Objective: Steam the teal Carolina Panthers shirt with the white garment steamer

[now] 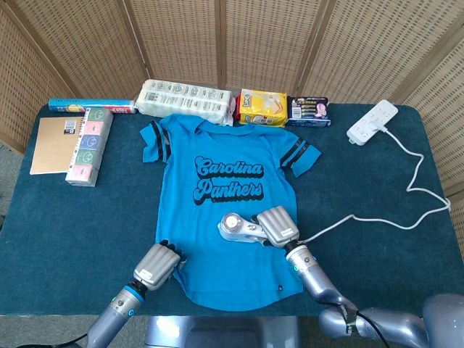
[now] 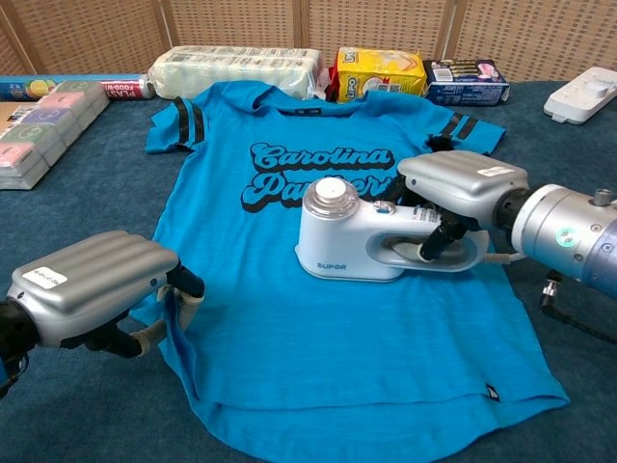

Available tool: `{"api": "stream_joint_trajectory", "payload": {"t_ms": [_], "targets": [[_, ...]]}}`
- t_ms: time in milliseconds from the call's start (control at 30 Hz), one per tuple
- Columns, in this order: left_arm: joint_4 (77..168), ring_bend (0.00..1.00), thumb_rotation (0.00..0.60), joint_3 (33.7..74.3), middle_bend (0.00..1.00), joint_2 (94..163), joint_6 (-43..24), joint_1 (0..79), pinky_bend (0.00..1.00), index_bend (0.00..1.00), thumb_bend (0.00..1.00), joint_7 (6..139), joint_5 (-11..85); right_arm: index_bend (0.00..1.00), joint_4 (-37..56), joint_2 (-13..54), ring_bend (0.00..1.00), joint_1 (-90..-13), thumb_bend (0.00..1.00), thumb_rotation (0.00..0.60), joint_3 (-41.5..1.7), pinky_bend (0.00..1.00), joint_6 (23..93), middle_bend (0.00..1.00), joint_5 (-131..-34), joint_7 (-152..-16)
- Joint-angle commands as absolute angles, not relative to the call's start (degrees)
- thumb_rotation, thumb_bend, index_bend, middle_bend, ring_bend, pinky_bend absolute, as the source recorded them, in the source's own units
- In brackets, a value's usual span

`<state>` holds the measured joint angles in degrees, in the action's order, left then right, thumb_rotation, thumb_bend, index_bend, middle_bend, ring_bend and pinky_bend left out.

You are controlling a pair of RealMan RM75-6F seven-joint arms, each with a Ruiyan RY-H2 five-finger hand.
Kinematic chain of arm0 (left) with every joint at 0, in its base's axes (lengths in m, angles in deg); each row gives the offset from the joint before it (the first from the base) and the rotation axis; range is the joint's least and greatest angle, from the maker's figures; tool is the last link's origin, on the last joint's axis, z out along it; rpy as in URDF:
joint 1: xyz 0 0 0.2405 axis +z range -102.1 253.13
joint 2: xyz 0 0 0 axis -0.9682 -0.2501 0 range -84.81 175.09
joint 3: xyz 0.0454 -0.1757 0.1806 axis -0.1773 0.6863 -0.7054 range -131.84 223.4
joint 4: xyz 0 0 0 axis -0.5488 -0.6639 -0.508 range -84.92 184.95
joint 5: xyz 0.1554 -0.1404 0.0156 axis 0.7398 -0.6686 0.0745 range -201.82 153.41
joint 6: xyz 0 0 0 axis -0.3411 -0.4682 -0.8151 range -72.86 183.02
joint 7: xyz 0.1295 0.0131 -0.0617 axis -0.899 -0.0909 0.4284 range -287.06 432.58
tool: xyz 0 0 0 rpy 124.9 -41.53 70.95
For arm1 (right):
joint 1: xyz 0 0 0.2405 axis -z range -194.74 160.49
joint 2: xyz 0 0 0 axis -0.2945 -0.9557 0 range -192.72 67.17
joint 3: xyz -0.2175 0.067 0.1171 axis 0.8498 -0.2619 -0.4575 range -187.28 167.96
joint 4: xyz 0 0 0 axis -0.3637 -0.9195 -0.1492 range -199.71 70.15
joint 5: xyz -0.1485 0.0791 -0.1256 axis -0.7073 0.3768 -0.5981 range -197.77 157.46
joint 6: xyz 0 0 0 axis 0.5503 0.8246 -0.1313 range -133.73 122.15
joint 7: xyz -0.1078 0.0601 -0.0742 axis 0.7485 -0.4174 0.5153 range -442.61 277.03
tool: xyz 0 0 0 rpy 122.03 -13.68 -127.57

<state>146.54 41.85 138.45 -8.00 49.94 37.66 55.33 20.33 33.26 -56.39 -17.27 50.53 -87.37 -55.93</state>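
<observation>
The teal Carolina Panthers shirt (image 1: 217, 156) (image 2: 318, 338) lies flat on the dark blue table. My right hand (image 1: 277, 226) (image 2: 458, 188) grips the handle of the white garment steamer (image 1: 237, 228) (image 2: 357, 241), which rests on the shirt just below the lettering, head pointing left. My left hand (image 1: 156, 264) (image 2: 92, 285) pinches the shirt's lower left hem, fingers curled around the fabric edge. The steamer's white cord (image 1: 391, 221) runs right across the table.
Along the far edge lie a wrapped white pack (image 1: 185, 99), a yellow pack (image 1: 262, 107) and a dark box (image 1: 308, 111). A brown notebook (image 1: 54, 143) and a colored box stack (image 1: 89, 145) sit far left. A white power strip (image 1: 372, 122) lies far right.
</observation>
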Motion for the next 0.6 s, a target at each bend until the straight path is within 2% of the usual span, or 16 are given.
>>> {"api": "stream_joint_trajectory", "payload": {"t_ms": [33,600], "targets": [[146.5,0.48,0.600,41.9,0.62,138.5,-8.0,49.9,0.37,0.63,0.49,37.8,55.4,0.68,20.7,33.2,0.83,-56.7,0.37,0.600,-17.2,0.84,50.3,0.74,-87.5,-55.7],[146.7,0.48,0.600,41.7,0.62,138.2,-8.1,49.9,0.37,0.63,0.49,37.9,55.8,0.68,25.7,30.3,0.84,-54.1,0.37,0.600,-14.0,0.84,52.4,0.74,-88.5,-55.6]]}}
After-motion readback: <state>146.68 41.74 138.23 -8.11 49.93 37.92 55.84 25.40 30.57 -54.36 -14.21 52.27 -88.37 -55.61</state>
